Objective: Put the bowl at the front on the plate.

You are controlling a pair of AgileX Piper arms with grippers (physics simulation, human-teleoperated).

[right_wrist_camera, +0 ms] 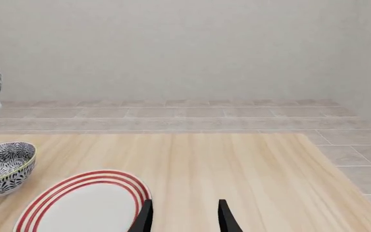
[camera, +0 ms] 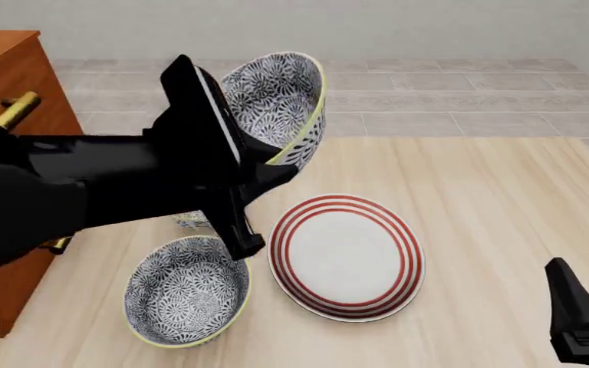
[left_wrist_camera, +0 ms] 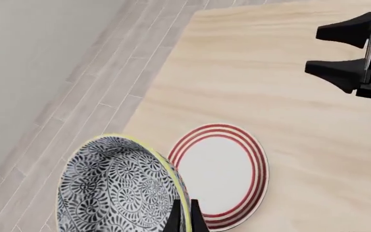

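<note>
A deep blue-and-white floral bowl (camera: 274,96) with a yellow-green rim hangs tilted in the air above the table's left half. My left gripper (camera: 286,162) is shut on its rim, and the wrist view shows the fingers (left_wrist_camera: 185,218) pinching the bowl (left_wrist_camera: 118,188). The white plate (camera: 346,257) with red rings lies on the table below and to the right of the bowl; it also shows as the plate (left_wrist_camera: 221,174) and the plate (right_wrist_camera: 85,208). My right gripper (right_wrist_camera: 184,217) stands open and empty near the table's front right (camera: 581,314).
A look-alike bowl (camera: 187,295) sits on the table at the front left, just off the plate's left edge. Another bowl (camera: 187,221) is mostly hidden behind my left arm. A wooden cabinet (camera: 8,84) stands at the left. The held bowl (right_wrist_camera: 5,166) hangs beyond the plate.
</note>
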